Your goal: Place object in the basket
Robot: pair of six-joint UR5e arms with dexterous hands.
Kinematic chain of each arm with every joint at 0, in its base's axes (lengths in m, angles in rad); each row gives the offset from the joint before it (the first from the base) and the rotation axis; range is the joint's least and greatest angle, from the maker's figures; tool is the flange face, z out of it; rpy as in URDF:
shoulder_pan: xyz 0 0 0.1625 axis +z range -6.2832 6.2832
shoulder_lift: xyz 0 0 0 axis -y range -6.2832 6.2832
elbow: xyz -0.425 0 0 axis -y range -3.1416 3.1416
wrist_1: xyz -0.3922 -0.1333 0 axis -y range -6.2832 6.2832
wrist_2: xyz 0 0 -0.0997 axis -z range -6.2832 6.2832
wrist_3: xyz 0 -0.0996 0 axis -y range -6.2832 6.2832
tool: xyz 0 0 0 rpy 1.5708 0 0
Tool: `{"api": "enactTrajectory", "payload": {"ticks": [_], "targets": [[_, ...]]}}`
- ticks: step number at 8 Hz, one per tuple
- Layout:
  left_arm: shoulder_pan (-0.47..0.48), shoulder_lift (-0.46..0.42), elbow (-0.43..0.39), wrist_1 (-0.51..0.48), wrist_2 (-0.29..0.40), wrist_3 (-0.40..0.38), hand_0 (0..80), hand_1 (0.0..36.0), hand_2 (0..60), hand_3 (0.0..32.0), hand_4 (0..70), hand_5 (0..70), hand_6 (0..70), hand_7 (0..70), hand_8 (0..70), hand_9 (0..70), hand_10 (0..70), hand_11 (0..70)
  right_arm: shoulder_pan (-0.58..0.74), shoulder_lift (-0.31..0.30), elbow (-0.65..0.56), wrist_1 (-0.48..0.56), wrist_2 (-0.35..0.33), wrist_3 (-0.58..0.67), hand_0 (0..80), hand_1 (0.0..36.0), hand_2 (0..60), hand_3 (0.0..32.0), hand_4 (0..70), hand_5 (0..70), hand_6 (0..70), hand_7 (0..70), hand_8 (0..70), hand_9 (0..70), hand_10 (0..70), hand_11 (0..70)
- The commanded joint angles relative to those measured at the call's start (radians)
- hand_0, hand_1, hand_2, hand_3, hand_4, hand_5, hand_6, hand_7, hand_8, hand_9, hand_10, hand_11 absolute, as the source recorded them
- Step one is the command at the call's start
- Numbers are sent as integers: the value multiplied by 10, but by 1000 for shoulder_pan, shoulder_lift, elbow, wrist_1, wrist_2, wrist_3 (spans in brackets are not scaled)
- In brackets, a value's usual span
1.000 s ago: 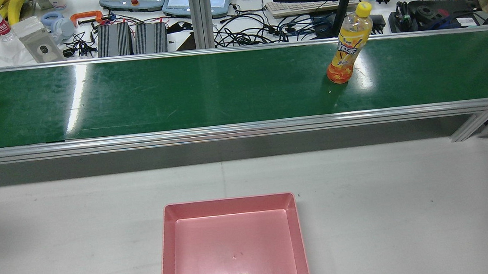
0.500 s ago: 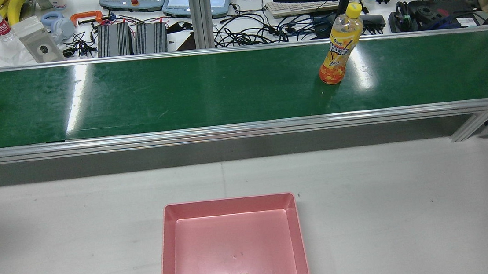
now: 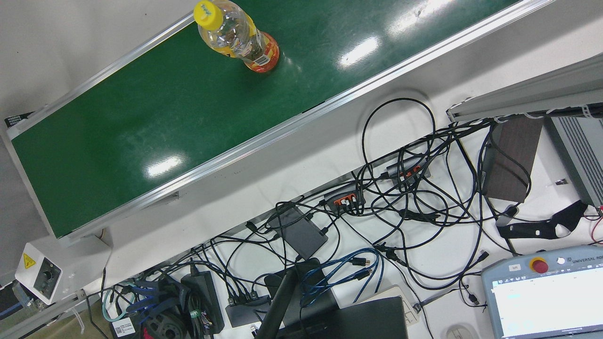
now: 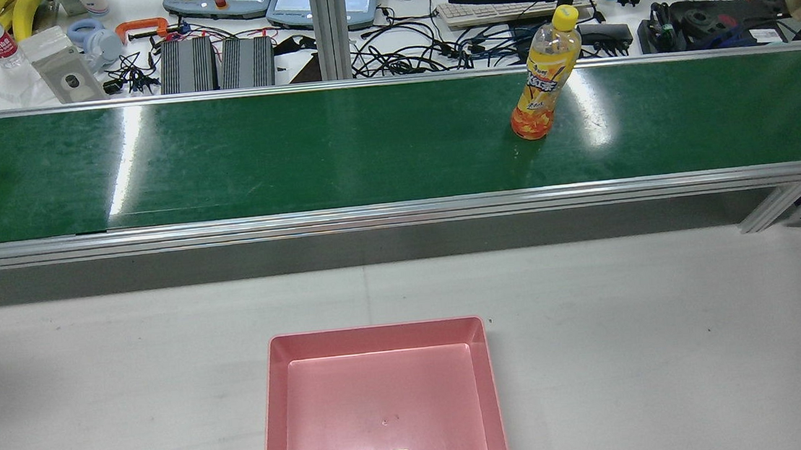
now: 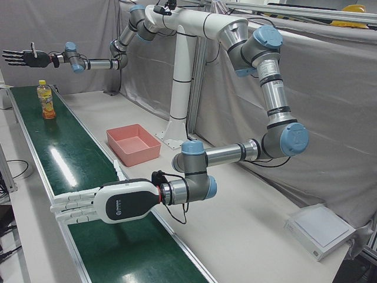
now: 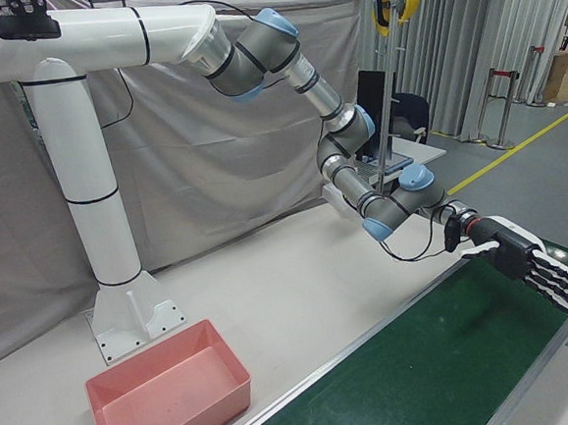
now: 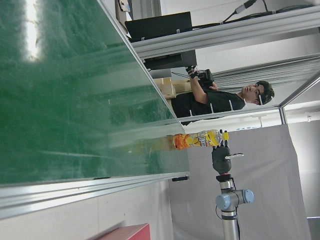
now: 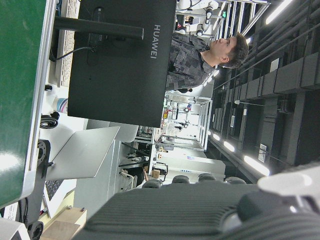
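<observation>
Bottle [image 4: 544, 82]: drifted toward 9 o'clock along the green belt [image 4: 293, 154], upright, at 1 o'clock from the pink basket [image 4: 377, 328] (empty). Right hand [image 5: 20, 57], left hand [image 5: 100, 203]: I had both flat, fingers spread, holding nothing. Grasp, carry and drop all remained.

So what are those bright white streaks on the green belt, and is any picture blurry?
Rear view: ceiling lights glare off the glossy green belt, one patch beside the bottle. Front view: similar glare patches. Right hand view: the robot hand fills the bottom edge, close up and out of focus.
</observation>
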Motion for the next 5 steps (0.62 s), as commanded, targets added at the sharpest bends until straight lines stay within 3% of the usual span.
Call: {"api": "enactTrajectory", "payload": {"ticks": [1,5], "targets": [[0,0,0,0,0,0,505,155,0,0,0,19,0,0,0,0,32,69,0,0,0,0,0,0,0,0,0,0,0,0,0,0,0,0,0,0],[-1,2,0,-6,-2,0,500,154,0,0,0,15,0,0,0,0,34,72,0,0,0,0,0,0,0,0,0,0,0,0,0,0,0,0,0,0]]}}
